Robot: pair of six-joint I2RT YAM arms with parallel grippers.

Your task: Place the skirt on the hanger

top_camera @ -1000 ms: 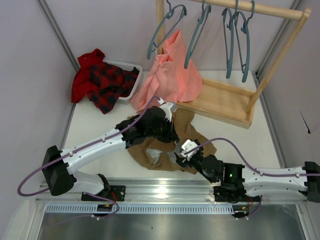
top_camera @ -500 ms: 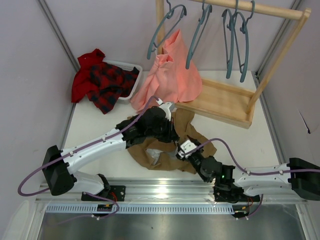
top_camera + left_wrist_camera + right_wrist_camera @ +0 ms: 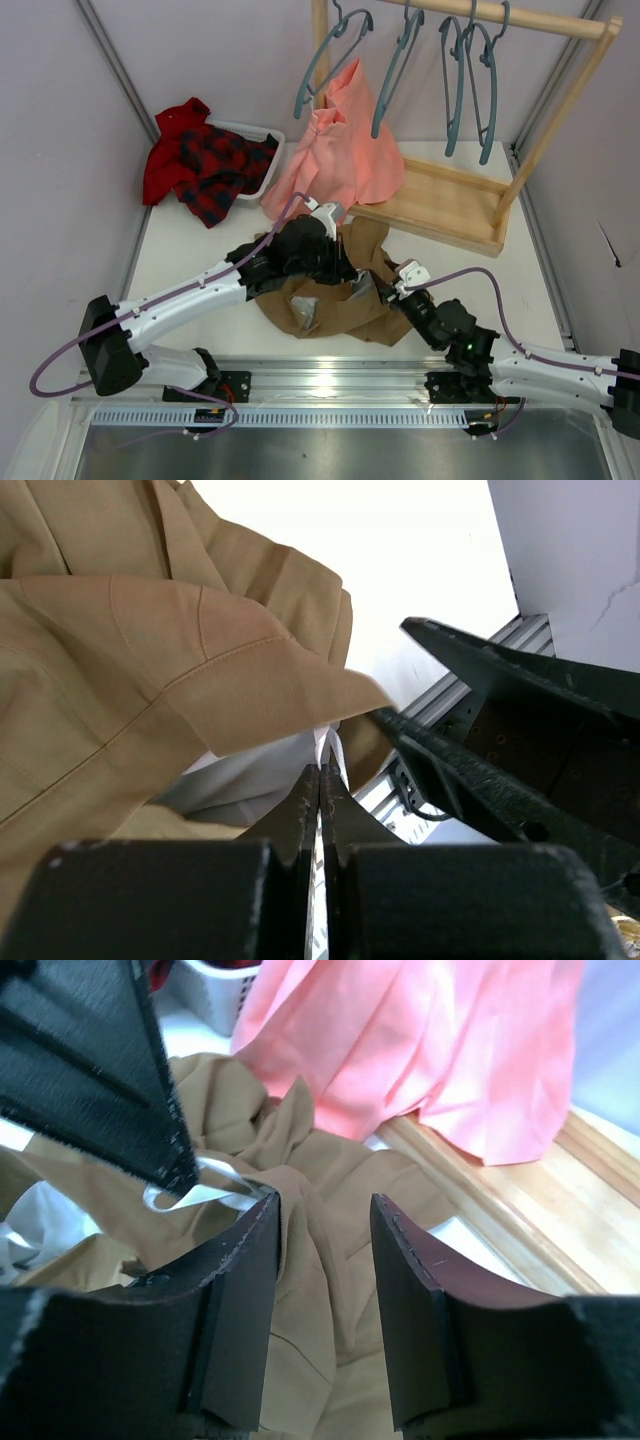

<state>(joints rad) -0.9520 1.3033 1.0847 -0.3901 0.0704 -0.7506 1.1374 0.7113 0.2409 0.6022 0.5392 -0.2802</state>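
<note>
The khaki skirt (image 3: 335, 310) lies crumpled on the table in front of the rack. My left gripper (image 3: 352, 274) is shut on a white ribbon loop (image 3: 331, 748) at the skirt's (image 3: 120, 650) edge and holds it slightly lifted. My right gripper (image 3: 393, 286) is open just right of it, jaws apart over the skirt's folds (image 3: 330, 1290), holding nothing. The left fingers (image 3: 110, 1070) and the white loop (image 3: 200, 1188) show in the right wrist view. Several grey-blue hangers (image 3: 330, 55) hang on the wooden rail; no cloth is on them.
A salmon-pink garment (image 3: 345, 150) drapes over the wooden rack base (image 3: 450, 205) behind the skirt. A red-and-black plaid garment (image 3: 205, 160) fills a white basket (image 3: 268, 165) at the back left. The rack's slanted post (image 3: 560, 110) stands at the right.
My right gripper has moved right and away from me along the skirt's right side. My left gripper has barely moved, still pinching the skirt.
</note>
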